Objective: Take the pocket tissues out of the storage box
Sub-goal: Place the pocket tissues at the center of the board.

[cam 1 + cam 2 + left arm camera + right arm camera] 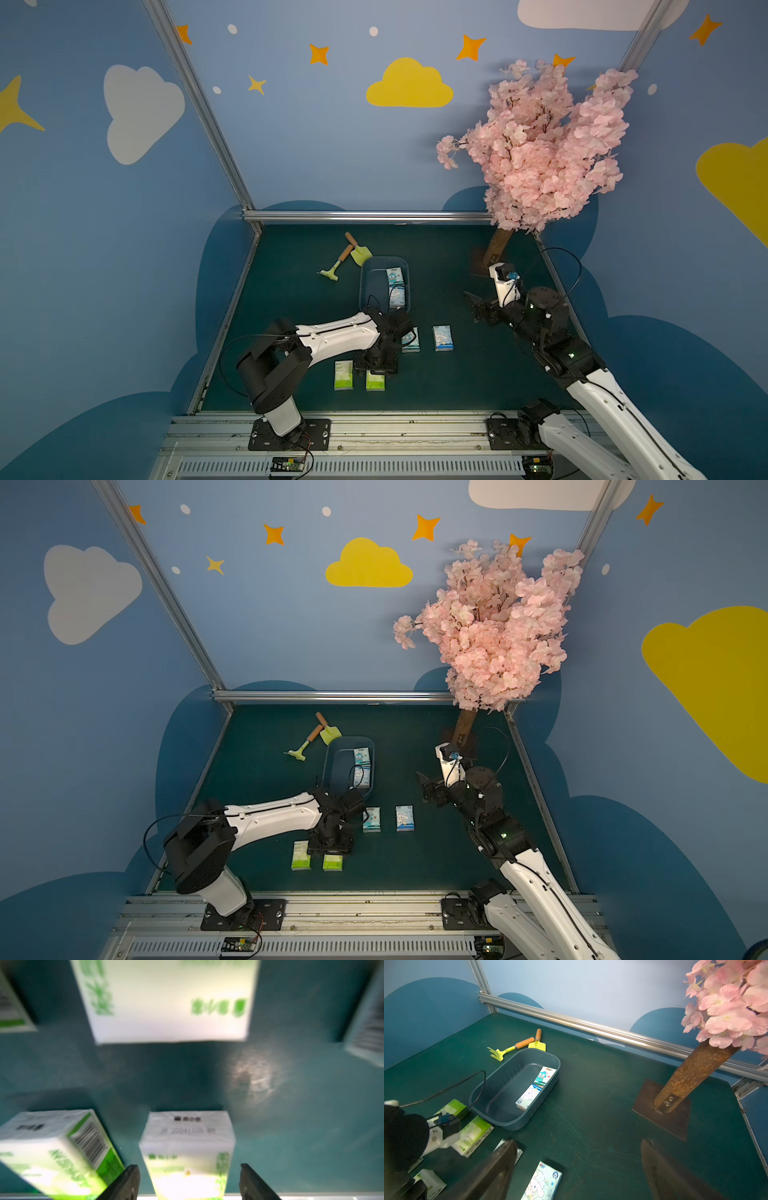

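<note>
Blue storage box (517, 1124), two pocket tissues (529, 1095) inside, six outside

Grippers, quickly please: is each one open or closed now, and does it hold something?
Left gripper: open, jaws on either side of a green-and-white tissue packet, not clamping it.
Right gripper: open, holding nothing.

The right pincer (578, 1144) hangs with its jaws spread wide and empty. Ahead of it, the storage box (500, 1093) holds two light blue pocket tissues (545, 1076) along the wall nearer the pincer. A cartoon packet (543, 1182) lies on the surface (602, 1088) close before the pincer, and green packets (473, 1136) lie farther off beside the box.
</note>
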Available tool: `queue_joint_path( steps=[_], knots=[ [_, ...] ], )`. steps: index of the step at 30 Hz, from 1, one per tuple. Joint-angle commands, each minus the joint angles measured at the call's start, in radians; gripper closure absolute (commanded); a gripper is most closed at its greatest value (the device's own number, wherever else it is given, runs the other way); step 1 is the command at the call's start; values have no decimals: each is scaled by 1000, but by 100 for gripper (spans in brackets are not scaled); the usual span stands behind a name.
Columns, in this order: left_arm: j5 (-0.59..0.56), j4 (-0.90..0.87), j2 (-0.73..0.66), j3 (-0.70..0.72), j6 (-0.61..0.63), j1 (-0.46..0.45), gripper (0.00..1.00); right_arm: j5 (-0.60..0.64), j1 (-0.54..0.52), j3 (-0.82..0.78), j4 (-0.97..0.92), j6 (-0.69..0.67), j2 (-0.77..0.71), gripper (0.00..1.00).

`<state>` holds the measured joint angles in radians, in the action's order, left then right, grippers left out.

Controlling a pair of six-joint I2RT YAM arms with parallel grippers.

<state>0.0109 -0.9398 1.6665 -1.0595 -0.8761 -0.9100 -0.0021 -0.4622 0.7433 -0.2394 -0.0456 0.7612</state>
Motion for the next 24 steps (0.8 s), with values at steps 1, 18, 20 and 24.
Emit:
queue_joint_path(
  steps=[1,18,20,24],
  knots=[
    [-33,-71,-47,-37,33,2,20,-7,2,56,-70,6,22,2],
    [-196,-20,-290,-136,160,129,6,-51,-30,375,-371,179,309,2],
    [-207,37,-335,-114,160,160,5,-44,-49,427,-418,199,368,2],
    [-182,164,-422,-41,156,256,2,-2,-107,536,-491,252,492,2]
  ],
)
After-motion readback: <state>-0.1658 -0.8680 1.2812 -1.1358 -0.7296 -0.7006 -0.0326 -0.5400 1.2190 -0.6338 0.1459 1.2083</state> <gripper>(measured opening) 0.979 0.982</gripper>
